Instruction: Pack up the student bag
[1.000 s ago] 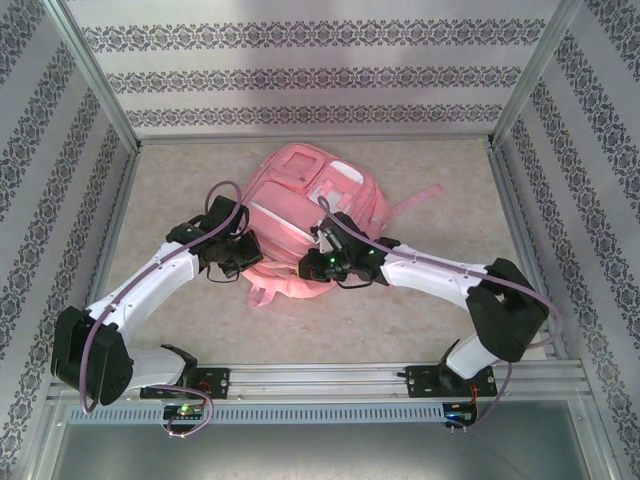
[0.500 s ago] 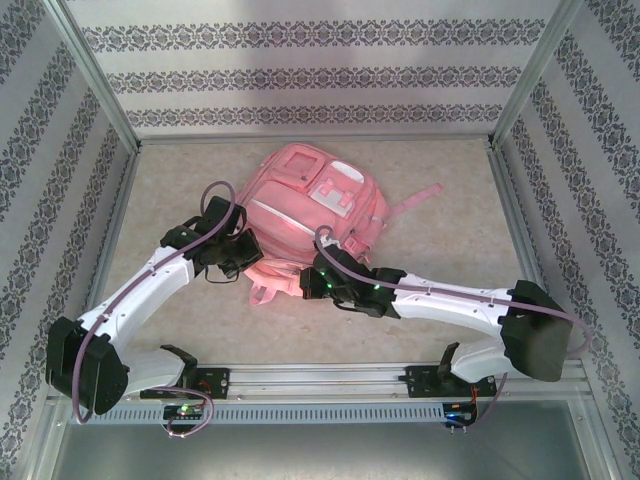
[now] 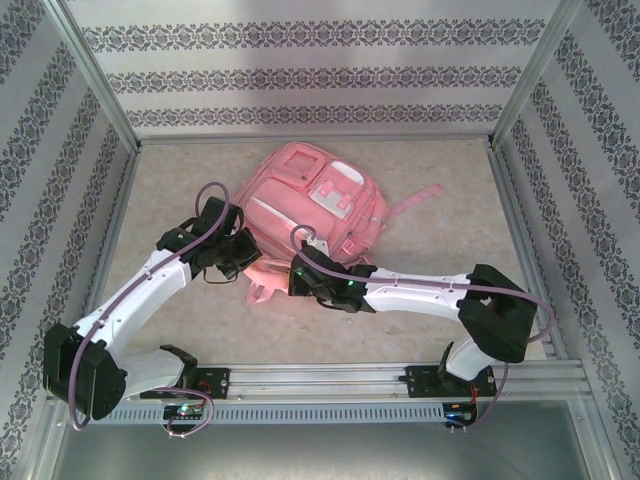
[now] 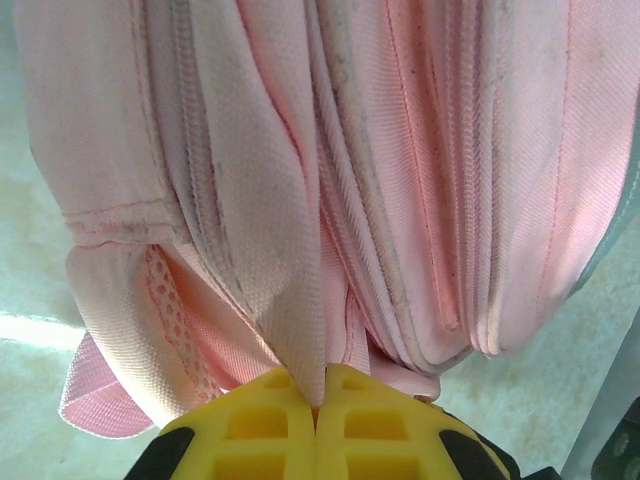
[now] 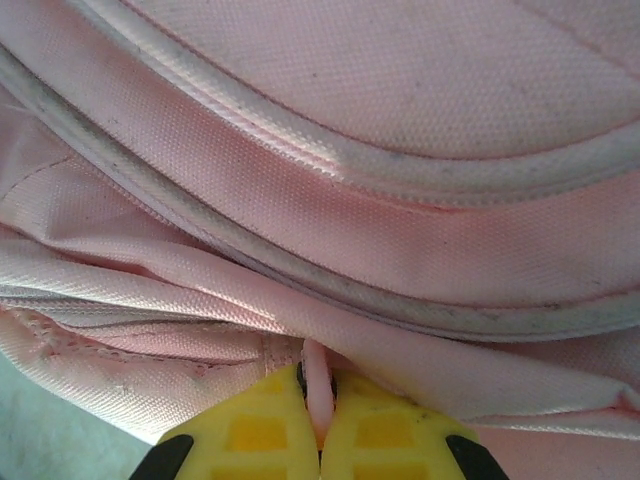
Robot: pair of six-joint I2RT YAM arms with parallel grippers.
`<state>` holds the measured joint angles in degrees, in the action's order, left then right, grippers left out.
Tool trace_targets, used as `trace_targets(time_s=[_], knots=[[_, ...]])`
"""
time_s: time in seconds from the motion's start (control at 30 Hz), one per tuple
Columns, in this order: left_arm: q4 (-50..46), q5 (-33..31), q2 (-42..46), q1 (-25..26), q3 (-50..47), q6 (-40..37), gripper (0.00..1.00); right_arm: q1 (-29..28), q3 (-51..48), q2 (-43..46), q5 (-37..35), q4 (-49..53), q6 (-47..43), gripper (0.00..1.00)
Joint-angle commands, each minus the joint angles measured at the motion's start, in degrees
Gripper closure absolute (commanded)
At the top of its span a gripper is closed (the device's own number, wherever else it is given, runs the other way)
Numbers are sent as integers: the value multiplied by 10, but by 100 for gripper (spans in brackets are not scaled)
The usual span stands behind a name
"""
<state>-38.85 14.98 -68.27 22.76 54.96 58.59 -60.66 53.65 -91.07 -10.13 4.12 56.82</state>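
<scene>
You are working the near end of the student bag (image 3: 318, 200), which is lying flat on the worktop (image 3: 190, 330) about midway between its left and right edges and closer to the far edge than to the near one. Your left gripper (image 4: 318, 392) is clamping a fold of fabric (image 4: 285, 300) at the bag's near left corner, yellow fingers pressed together with the cloth between them. Your right gripper (image 5: 320, 420) is squeezing a thin pink tab (image 5: 316, 385) just below the piped seam (image 5: 400, 180); whether that tab is a zipper pull or only a fabric edge is not clear from the wrist view. This is looking like the opening step, so you are best treating the left hold as an anchor, drawing the cloth taut while the right one is travelling along the seam line, not lifting away from it. A sideways tug is likely to slip the narrow tab or drag the whole bag across the worktop. The left arm is reaching forward and inward from the near left corner, the right arm is stretching low and nearly flat across from the near right corner, and the two wrists are sitting close together at the bag's near edge.
</scene>
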Motion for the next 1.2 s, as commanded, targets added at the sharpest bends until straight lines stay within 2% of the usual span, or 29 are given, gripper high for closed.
trace_targets(time_s=[0.0,0.13,0.37,0.57,0.67,0.8,0.83,0.93,1.03,1.17], knots=[[16,-30,56,-8,25,-5,100,9,-27,-13,-91,138,40,100],[11,-52,65,-9,15,-13,100,34,-79,41,-122,145,58,100],[20,-55,40,-12,-21,-30,100,50,-136,181,-113,47,-48,100],[30,-51,38,-14,-33,-25,100,62,-142,243,-136,78,-83,100],[33,-41,35,-15,-26,-24,100,63,-155,232,-105,62,-88,100],[47,21,17,-14,-6,-59,100,56,-162,204,34,-18,-171,100],[34,26,10,-13,6,-74,97,53,-167,207,54,-27,-192,100],[-7,29,1,-8,47,-144,80,46,-191,231,68,-46,-226,100],[-55,4,-1,-2,92,-197,64,42,-223,251,55,-59,-253,100],[-32,38,-11,9,112,-191,51,42,-257,269,58,-91,-277,100]])
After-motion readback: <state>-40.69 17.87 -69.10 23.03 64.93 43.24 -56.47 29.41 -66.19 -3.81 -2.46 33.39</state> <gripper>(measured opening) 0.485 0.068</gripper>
